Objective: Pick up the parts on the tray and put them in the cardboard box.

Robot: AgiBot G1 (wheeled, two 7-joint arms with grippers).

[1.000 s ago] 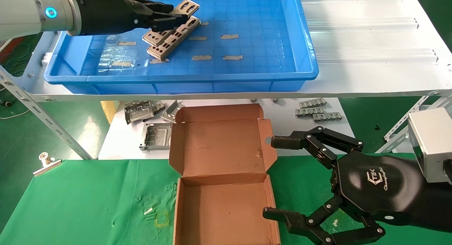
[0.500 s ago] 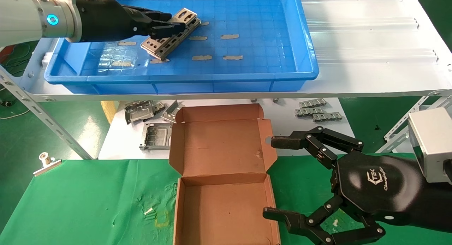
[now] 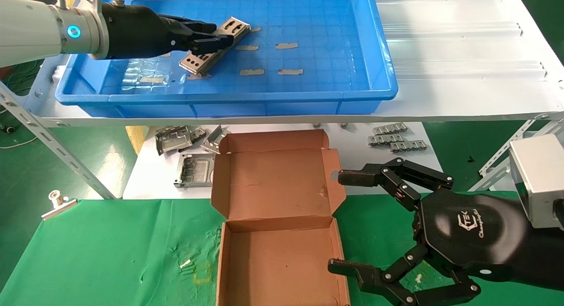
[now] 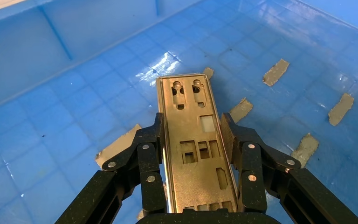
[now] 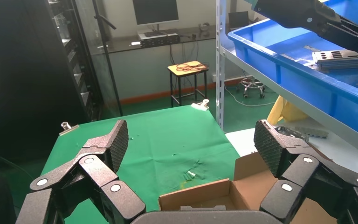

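Left wrist view shows what head view can't: left pincer (image 4: 193, 140) pads clamp the long edges of one part (image 4: 197, 144) over the tray (image 3: 370, 54) floor, w/ grey tape strips (image 4: 276, 71) nearby. Right pincer (image 3: 348, 222) hangs wide open, holding nothing, beside the cardboard box (image 3: 277, 235) on the green-clothed bench (image 3: 97, 248). Right wrist view alone shows the room: a monitor (image 5: 155, 10) on a far desk.

White shelf (image 3: 462, 54) — blue tray (image 3: 379, 46) on top

Grey brackets (image 3: 187, 151) on lower shelf; ribbed strips (image 3: 395, 137) opp. side
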